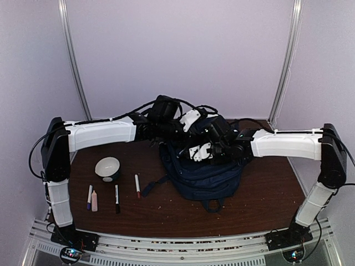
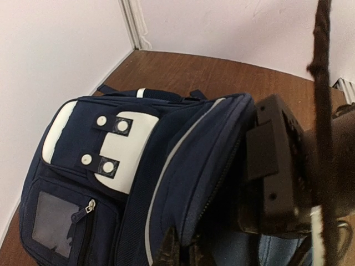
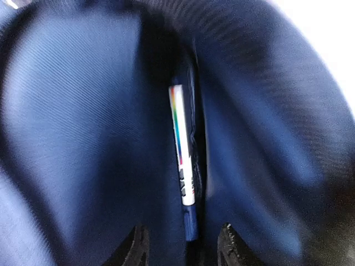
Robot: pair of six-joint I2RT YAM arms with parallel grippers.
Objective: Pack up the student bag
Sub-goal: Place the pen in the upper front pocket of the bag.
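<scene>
- My left jaws are pressed together on the opening rim of the student bag (image 2: 183,166); the pinch is cut off at the frame's bottom.
- My right jaws stand spread deep inside it, either side of a marker (image 3: 182,149) without touching it. The lining is blurred.
- The student bag sits mid-right on the surface (image 1: 266,199), partly hidden under both wrists.

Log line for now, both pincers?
left pincer: shut on navy-blue fabric backpack rim | right pincer: open inside | white rainbow-striped marker: in backpack

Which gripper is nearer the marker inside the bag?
Right. The right gripper is inside the student bag, its open fingers flanking the near end of the marker. The left gripper is shut on the bag's rim, outside the compartment.
</scene>
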